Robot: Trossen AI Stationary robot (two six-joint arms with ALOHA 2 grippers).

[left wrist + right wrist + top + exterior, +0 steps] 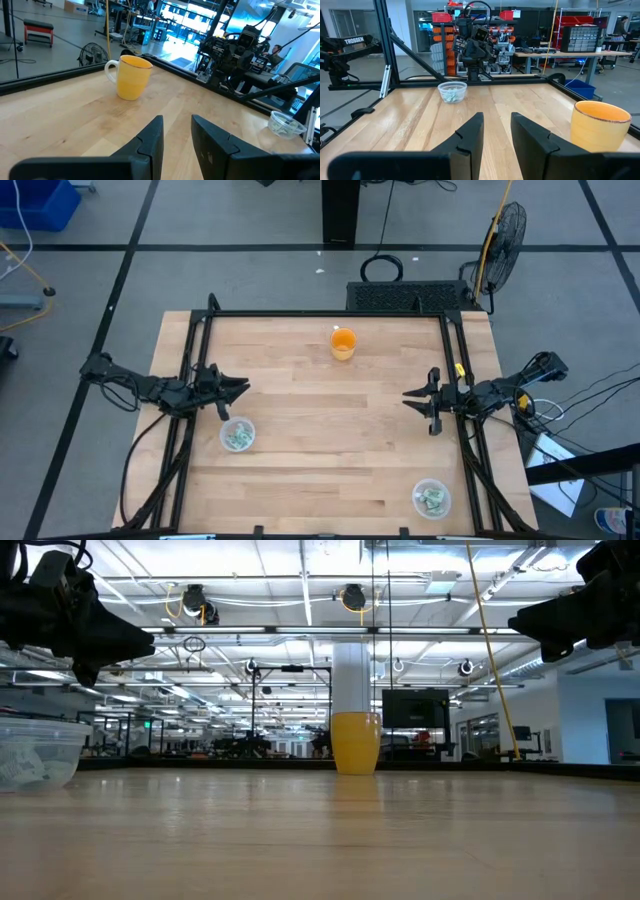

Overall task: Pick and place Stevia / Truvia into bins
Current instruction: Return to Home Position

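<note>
Two bins [223, 436] hold packets [433, 499], perhaps several each; left gripper [241, 388], right gripper [410, 398] narrowly parted, empty.

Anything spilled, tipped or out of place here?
Nothing stands out. The two small clear plastic cups, left and right, stand upright with green-and-white packets inside; the orange mug is upright. No packet lies loose on the wooden table. Left gripper and right gripper wait at the edges.

The high view looks straight down on the table [300, 465]. The low view sits at table-top height, facing level across it. Each wrist view looks forward from close behind its own fingers [150, 144]. The orange cup [343, 343], beyond the fingers, shows in all four.
</note>
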